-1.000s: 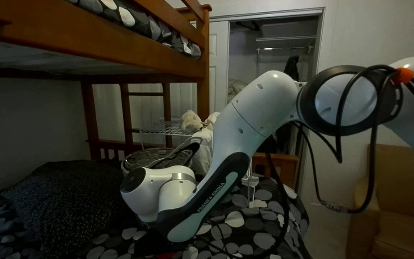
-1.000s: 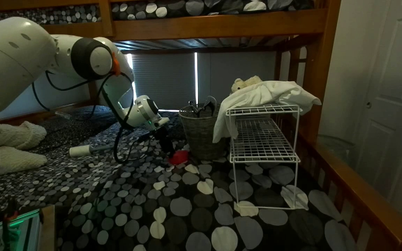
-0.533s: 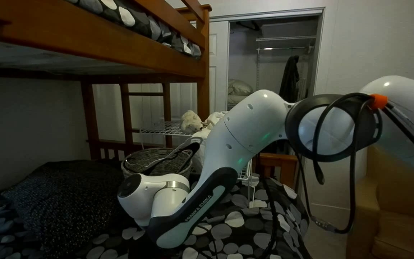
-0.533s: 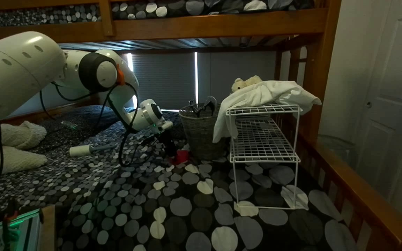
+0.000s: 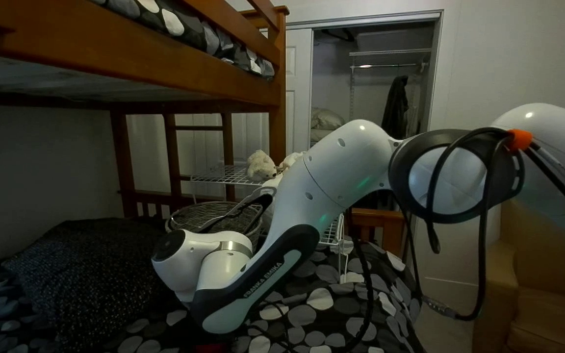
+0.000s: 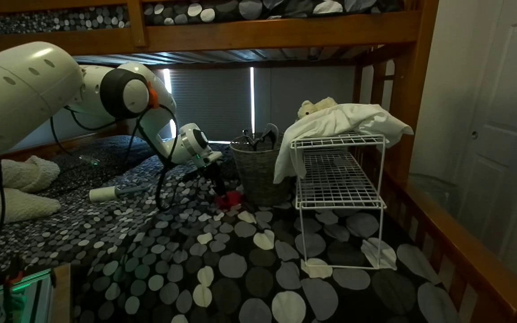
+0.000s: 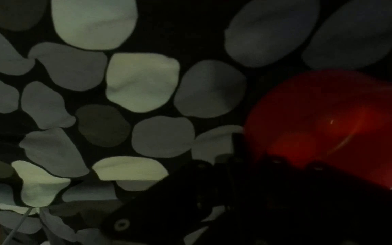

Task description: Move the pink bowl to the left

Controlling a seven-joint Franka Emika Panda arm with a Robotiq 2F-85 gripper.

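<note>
Bunk bed (image 6: pixel 285 33) is framing the whole job, and on the patterned bedspread (image 6: pixel 263 251) of its lower bunk you are working, in my judgement, at the grasping stage: the reach is looking finished, while the carry to the left, the setting down and the release are seemingly all waiting. Your arm (image 6: pixel 94 87) is arching over the bedspread, and in an exterior view a white wire rack (image 6: pixel 341 207) is standing well apart from it, with the grey basket (image 6: pixel 258 175) rising between the rack and your pincer (image 6: pixel 222 193). Nothing is marking a target spot. The pink bowl (image 7: pixel 332 119) is sitting just beside the basket, right at the pincer's lower end; whether it is touching the basket, or hanging slightly above the bedspread, is not showing. In the wrist view you are seeing it mostly to the right of the dark fingertips (image 7: pixel 239 146), one of which is showing at the rim's outer edge while another dark part is overlapping the inside, so the bowl's wall is probably running between them. Whether the pincer is gripping that wall or only straddling it, I cannot tell from shapes this dim.
</note>
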